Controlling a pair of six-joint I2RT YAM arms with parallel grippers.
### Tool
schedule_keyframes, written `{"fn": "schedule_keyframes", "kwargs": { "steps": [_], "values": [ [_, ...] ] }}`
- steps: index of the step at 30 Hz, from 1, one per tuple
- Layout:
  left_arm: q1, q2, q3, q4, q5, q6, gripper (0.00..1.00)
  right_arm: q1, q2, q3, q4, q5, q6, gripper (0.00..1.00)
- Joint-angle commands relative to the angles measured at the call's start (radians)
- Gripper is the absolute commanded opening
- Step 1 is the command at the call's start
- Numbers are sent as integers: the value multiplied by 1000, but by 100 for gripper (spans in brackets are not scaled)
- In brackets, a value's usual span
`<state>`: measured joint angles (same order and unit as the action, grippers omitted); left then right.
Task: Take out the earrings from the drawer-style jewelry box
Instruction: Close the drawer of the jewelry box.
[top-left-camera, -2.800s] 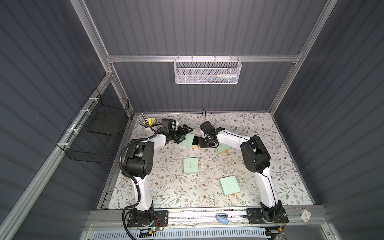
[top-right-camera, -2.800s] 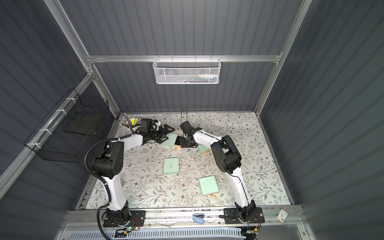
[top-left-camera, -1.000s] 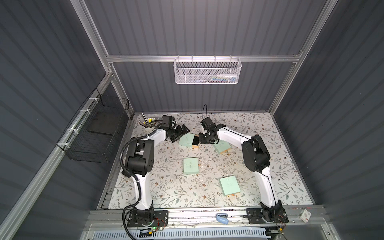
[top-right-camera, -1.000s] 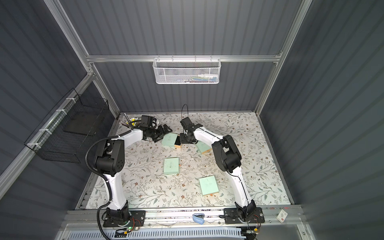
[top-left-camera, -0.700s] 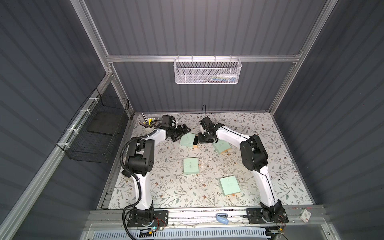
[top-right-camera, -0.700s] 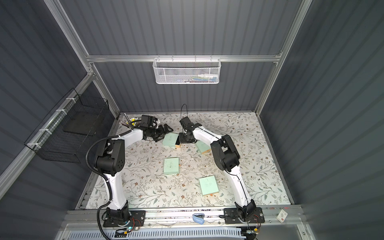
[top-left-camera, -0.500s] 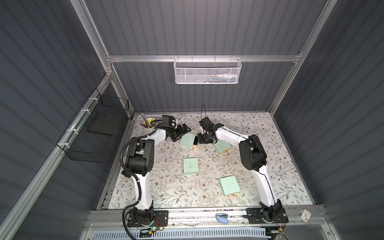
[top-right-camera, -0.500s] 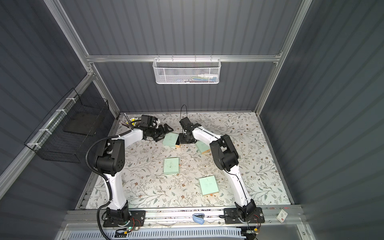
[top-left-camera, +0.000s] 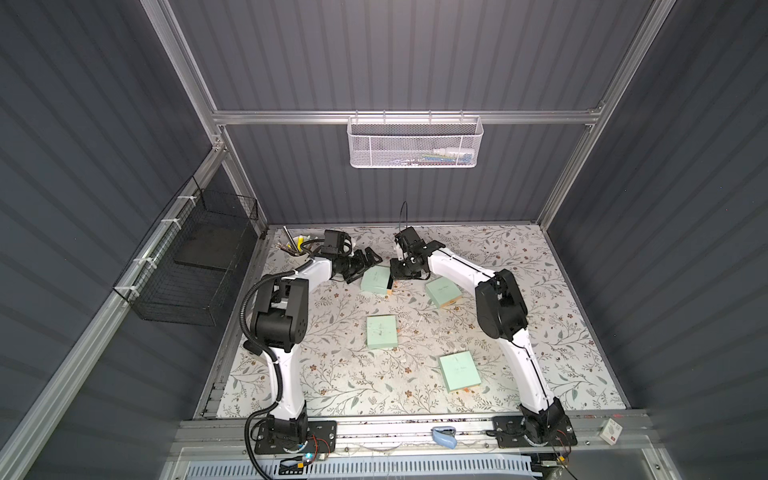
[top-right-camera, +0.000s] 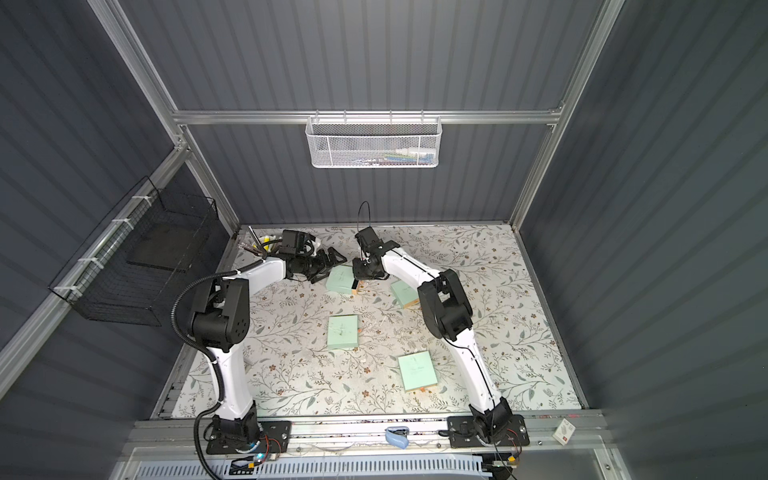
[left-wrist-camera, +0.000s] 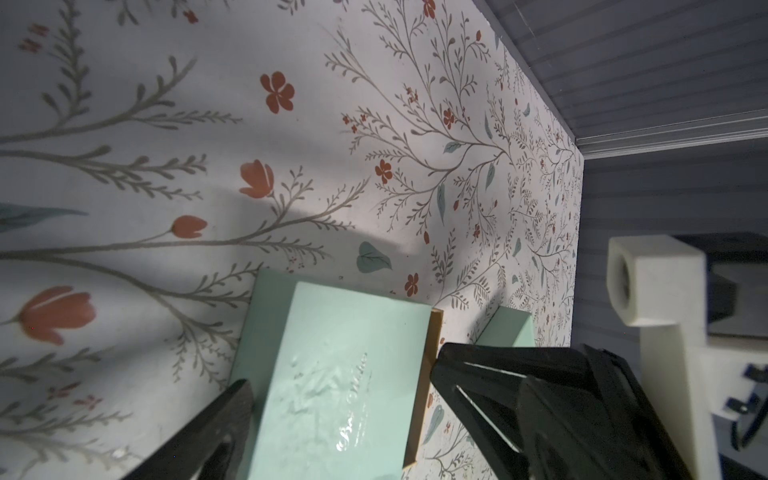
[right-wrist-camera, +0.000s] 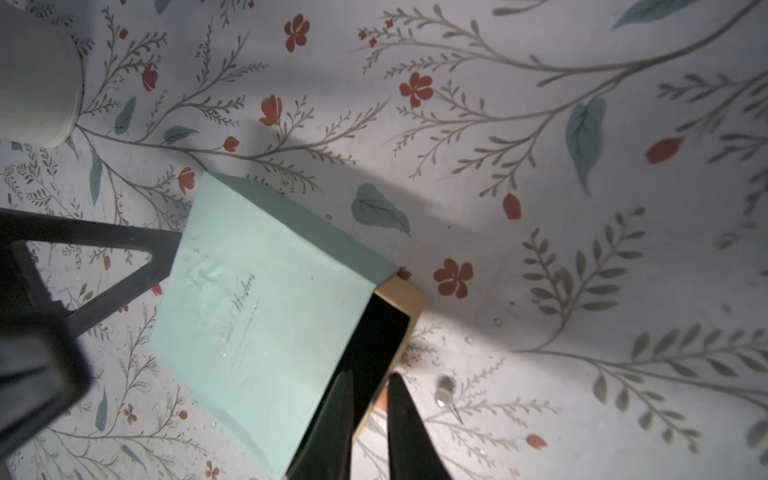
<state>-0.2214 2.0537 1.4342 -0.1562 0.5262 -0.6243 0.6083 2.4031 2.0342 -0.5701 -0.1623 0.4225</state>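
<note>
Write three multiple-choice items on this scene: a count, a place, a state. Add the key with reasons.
1. How many mint-green boxes lie on the table? A two; B four; C six.
2. Where is the box being worked on? A between the left gripper and the right gripper; B at the table's near edge; C off the table.
3. Its drawer is: A fully shut; B lying out of its sleeve; C partly pulled out.
Key: B, both top views show four; A, the open left gripper straddles it and the right gripper is part open over the drawer's edge; C, black lining shows past the sleeve.
</note>
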Motion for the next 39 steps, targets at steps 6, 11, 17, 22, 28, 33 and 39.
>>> {"fn": "schedule_keyframes", "kwargs": {
  "steps": [6, 11, 17, 22, 28, 33, 39],
  "values": [
    [4, 17, 6, 2, 15, -7, 100, 7, -88, -102, 31, 21, -6, 19],
    [4, 15, 0, 6, 5, -13, 100, 7, -172, -176, 76, 9, -24, 24],
    [5, 1, -9, 4, -4, -14, 100, 3, -229, -225, 89, 12, -21, 26],
    [5, -11, -12, 7, 6, -17, 100, -7, -241, -250, 46, 92, -22, 19],
    [5, -31, -60, 36, 33, -38, 100, -6, -216, -269, 33, 89, -17, 12],
    [5, -34, -69, 37, 38, -41, 100, -5, -185, -254, 37, 75, -11, 10],
    [5, -41, -82, 40, 40, -42, 100, -3, -132, -213, 22, 51, -6, 7]
  ]
}}
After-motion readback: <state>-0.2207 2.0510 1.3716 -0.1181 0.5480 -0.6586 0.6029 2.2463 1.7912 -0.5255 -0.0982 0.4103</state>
